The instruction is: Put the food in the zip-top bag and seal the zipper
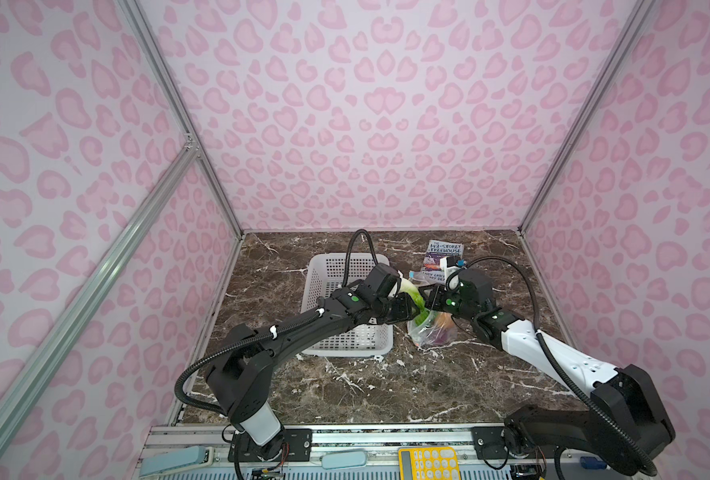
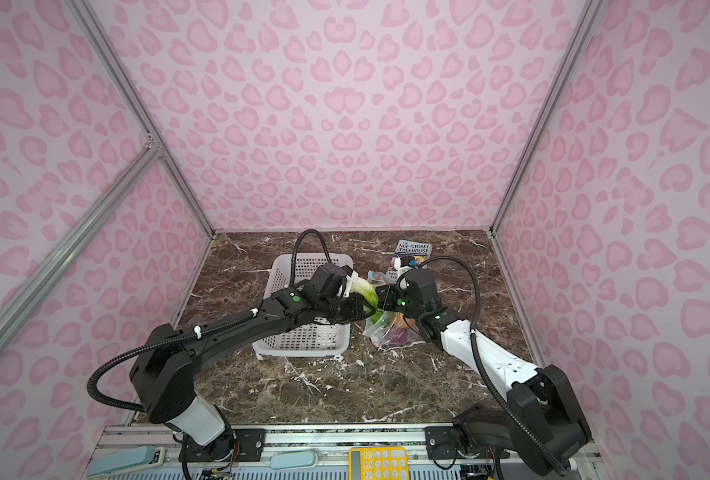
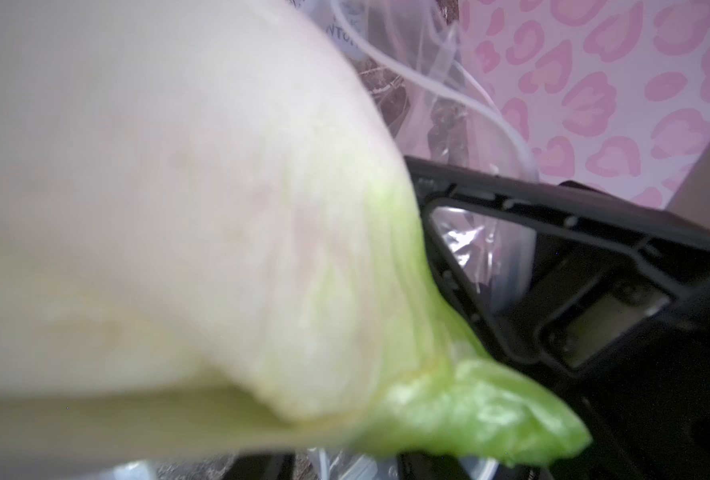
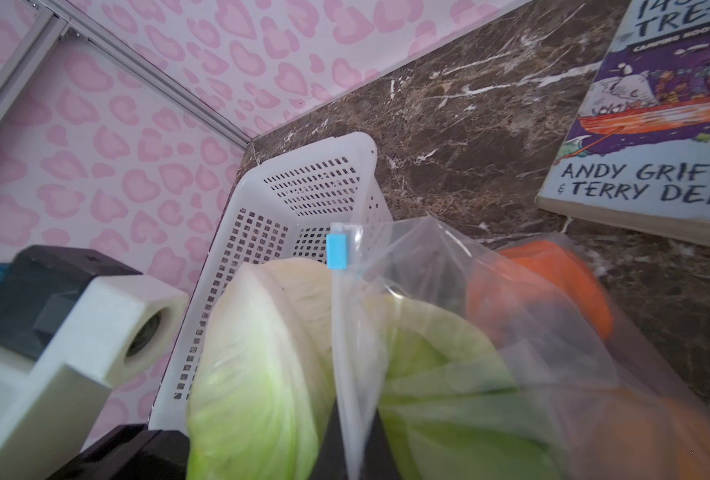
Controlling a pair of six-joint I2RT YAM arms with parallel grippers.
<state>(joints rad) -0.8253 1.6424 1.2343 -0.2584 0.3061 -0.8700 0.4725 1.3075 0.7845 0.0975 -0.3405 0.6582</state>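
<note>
We judge cabbage (image 1: 410,291) light, stiff, slick (hold mid-body); left gripper (image 1: 408,300) pinches it. The right gripper (image 1: 428,296), fingers pressed together, nips bag (image 1: 430,334) at zipper (image 4: 342,316): floppy film, grip rim only.

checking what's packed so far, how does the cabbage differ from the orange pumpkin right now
The cabbage is green and white; the pumpkin is orange. The cabbage is held by the left gripper and sits only partly through the mouth of the zip-top bag; the pumpkin lies fully inside, seen through the plastic. Both are toy vegetables.
</note>
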